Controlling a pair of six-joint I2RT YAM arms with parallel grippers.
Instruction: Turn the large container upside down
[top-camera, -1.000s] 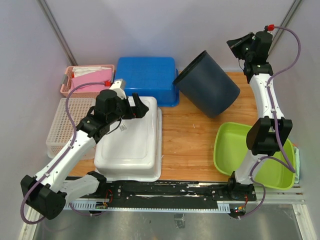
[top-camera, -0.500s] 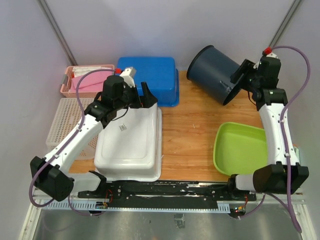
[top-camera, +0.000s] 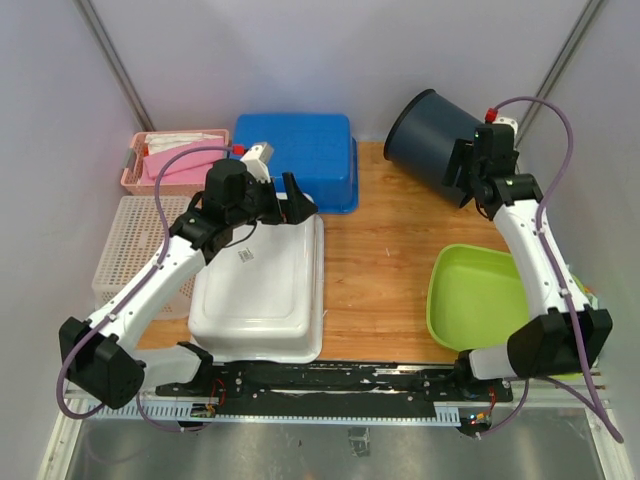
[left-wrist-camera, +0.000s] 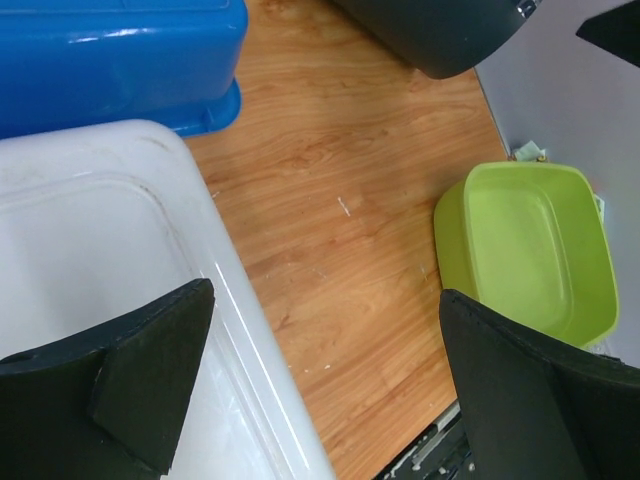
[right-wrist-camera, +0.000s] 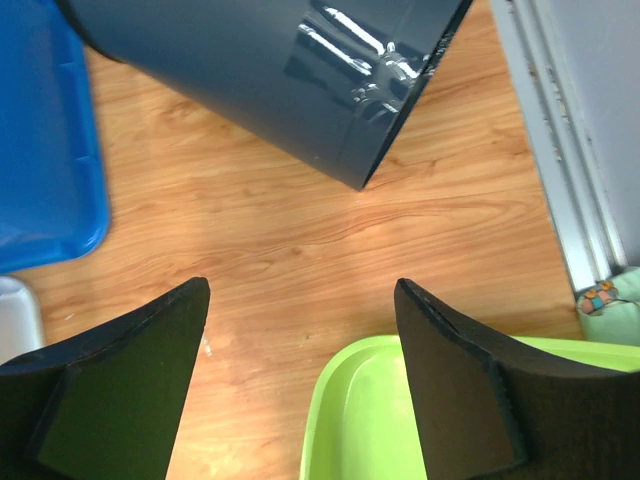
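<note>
The large container, a dark navy bucket (top-camera: 425, 132), sits tilted at the back right of the wooden table, its round end facing up and to the left. In the right wrist view the bucket (right-wrist-camera: 260, 80) fills the top, with one edge low over the wood. My right gripper (top-camera: 462, 172) is just beside it, open and apart from it. Between its fingers (right-wrist-camera: 300, 300) I see only the table and a lime tray. My left gripper (top-camera: 290, 205) is open over the right edge of a white upturned bin (left-wrist-camera: 120, 250), holding nothing.
A blue bin (top-camera: 295, 155) lies upside down at the back centre. The white upturned bin (top-camera: 260, 290) takes up the front left. A lime tray (top-camera: 480, 300) sits front right. A pink basket (top-camera: 170, 160) and a white lattice basket (top-camera: 125, 250) stand at the left.
The bucket shifted a little towards the back right corner. My right gripper came down beside it and opened. The left arm shifted slightly back.
</note>
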